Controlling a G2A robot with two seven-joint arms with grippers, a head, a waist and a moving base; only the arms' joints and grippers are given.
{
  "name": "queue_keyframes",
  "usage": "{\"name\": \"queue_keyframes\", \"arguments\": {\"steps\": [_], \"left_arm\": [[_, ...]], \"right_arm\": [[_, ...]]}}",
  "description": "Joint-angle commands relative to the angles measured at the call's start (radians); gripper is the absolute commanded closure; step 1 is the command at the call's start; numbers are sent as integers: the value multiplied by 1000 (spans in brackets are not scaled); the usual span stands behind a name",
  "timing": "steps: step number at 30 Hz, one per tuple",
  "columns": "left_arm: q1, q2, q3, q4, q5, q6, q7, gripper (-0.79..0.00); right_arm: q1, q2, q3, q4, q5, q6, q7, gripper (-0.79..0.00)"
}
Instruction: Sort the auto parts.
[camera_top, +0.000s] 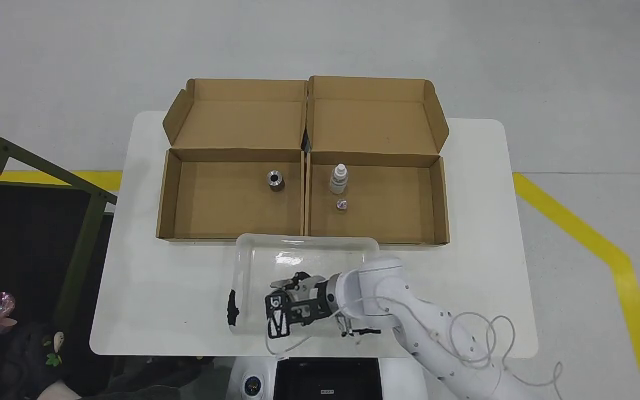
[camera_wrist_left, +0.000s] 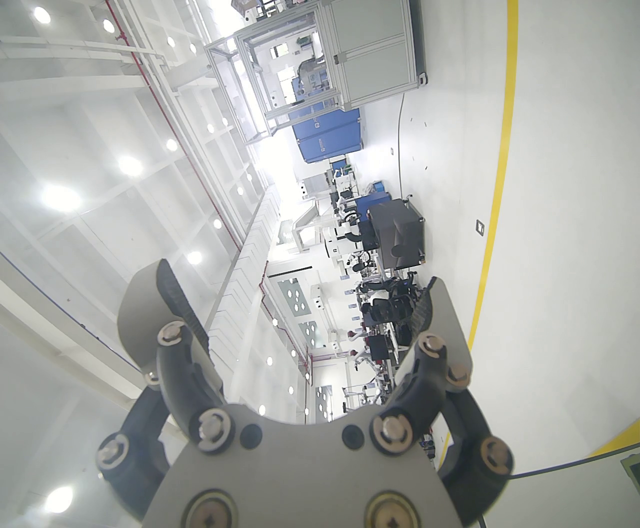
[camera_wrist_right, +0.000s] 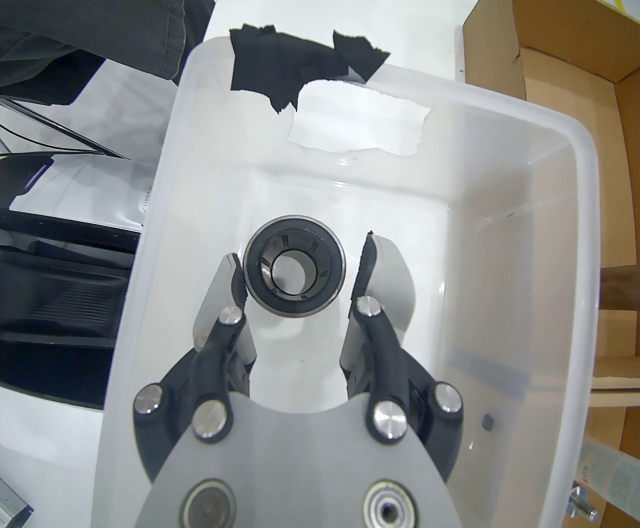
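**A:** Bearing — where, and which way?

**B:** Flat on the floor of your clear bin, bore up, so its short axis stands vertical. Right gripper straddles it, wide, one finger touching, likely for a side pinch. Left gripper idles wide, empty. Farther off, cardboard boxes take sorted parts.

In the clear bin the right hand straddles the bearing, one finger touching it, a gap at the other; bare floor lies around, walls hemming both sides.
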Motion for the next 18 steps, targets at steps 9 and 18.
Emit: {"name": "queue_keyframes", "arguments": {"steps": [9, 18], "left_arm": [[0, 0, 0, 0, 0, 0, 0, -785], [0, 0, 0, 0, 0, 0, 0, -785]], "right_arm": [[57, -12, -47, 73, 23, 16, -5, -437], [110, -24, -84, 126, 48, 20, -15, -394]]}}
